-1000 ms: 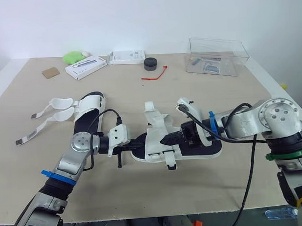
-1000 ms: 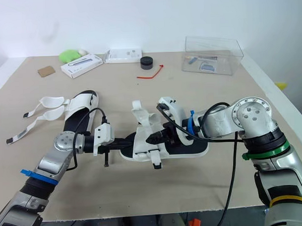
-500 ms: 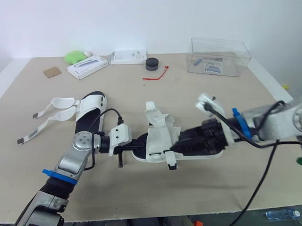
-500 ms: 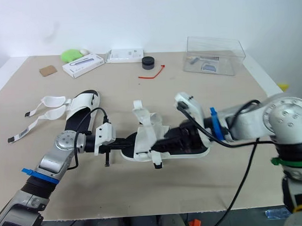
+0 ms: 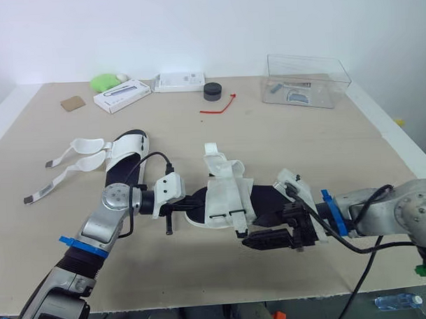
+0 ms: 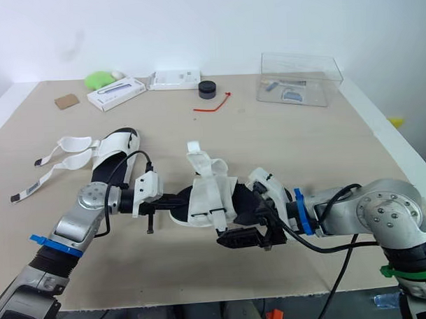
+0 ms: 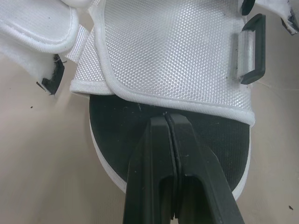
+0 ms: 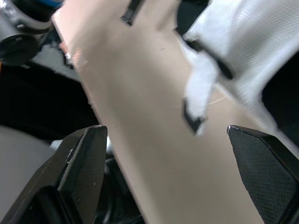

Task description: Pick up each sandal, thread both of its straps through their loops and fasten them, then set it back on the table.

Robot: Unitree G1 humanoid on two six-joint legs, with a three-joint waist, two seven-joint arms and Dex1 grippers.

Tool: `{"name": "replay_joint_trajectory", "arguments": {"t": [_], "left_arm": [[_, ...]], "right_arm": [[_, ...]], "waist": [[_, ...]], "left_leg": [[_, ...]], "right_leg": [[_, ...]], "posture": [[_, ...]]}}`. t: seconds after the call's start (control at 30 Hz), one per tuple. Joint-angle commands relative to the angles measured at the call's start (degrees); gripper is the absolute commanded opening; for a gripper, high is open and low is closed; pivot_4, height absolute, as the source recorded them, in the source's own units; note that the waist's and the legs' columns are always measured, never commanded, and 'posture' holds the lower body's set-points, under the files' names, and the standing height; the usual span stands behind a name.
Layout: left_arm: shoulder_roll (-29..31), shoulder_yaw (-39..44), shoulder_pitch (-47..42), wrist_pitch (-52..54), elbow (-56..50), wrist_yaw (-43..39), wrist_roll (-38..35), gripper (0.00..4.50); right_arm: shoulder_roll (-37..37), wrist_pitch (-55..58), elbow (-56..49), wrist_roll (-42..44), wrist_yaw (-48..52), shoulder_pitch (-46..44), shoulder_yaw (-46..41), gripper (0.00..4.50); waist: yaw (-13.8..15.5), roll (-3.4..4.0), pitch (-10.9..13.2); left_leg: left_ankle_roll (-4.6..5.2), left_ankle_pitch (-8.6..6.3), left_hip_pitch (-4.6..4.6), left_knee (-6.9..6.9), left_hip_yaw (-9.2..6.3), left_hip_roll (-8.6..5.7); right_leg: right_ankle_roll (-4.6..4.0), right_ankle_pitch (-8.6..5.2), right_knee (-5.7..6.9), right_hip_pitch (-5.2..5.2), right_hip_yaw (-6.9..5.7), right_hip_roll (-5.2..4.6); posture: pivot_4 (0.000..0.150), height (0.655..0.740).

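Right now the left gripper [image 7: 167, 116] is pressing its closed fingers, gripping nothing, onto the black insole of the middle sandal [image 5: 227, 195] from its 9 o'clock end; the right gripper [image 5: 256, 240] is hovering wide open and empty just beside the sandal's 5 o'clock edge, near a loose strap [image 5: 239, 224]

You can read no text, number or brand anywhere here. The white box [image 5: 122, 95] and the flat white packet [image 5: 180, 80], both well beyond the left gripper [image 7: 167, 119] and off to its outer side, carry dark print, but it is too small for you to make out.
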Motion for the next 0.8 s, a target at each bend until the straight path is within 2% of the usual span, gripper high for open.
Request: {"name": "replay_joint_trajectory", "arguments": {"t": [0.03,0.13,0.5,0.6,0.8], "left_arm": [[0.3,-0.5,0.1,0.6,0.9,-0.5,0.8,0.0],[0.5,-0.3,0.5,0.8,0.4,-0.4,0.8,0.0],[-0.8,0.4,-0.6,-0.1,2.2,3.7,2.1,0.0],[-1.0,0.2,-0.6,-0.3,2.2,4.3,2.5,0.0],[-1.1,0.2,0.0,-0.1,1.6,4.7,2.7,0.0]], "right_arm": [[2.2,-1.0,0.2,-0.4,-1.1,-0.7,-0.7,4.4],[4.7,-0.3,1.4,0.6,-2.2,-2.5,-0.2,4.4],[7.6,2.8,4.9,-7.2,2.2,-6.5,1.4,4.4],[7.9,3.6,5.1,-8.7,3.7,-6.5,1.5,3.6],[6.7,7.6,2.9,-8.5,7.4,-4.9,1.6,0.7]], "waist": [[0.0,0.0,0.0],[-0.1,0.0,0.0],[0.0,0.0,0.0],[0.0,0.0,0.0],[0.0,0.0,0.0]], "left_leg": [[0.0,0.0,0.0,0.0,0.0,0.0],[0.0,0.0,0.02,0.01,0.02,0.01],[0.0,0.04,0.03,0.03,0.06,0.0],[0.0,0.04,0.01,0.06,0.06,-0.02],[0.0,0.04,0.01,0.08,0.05,-0.02]], "right_leg": [[0.0,0.0,0.0,0.0,0.01,0.0],[-0.01,0.02,0.01,0.0,0.04,0.03],[0.0,0.07,0.02,0.0,0.07,0.09],[0.04,0.09,0.02,0.01,0.07,0.08],[0.04,0.1,0.02,0.02,0.07,0.04]], "posture": [[0.15,0.74],[0.15,0.74],[0.15,0.74],[0.15,0.74],[0.15,0.74]]}}
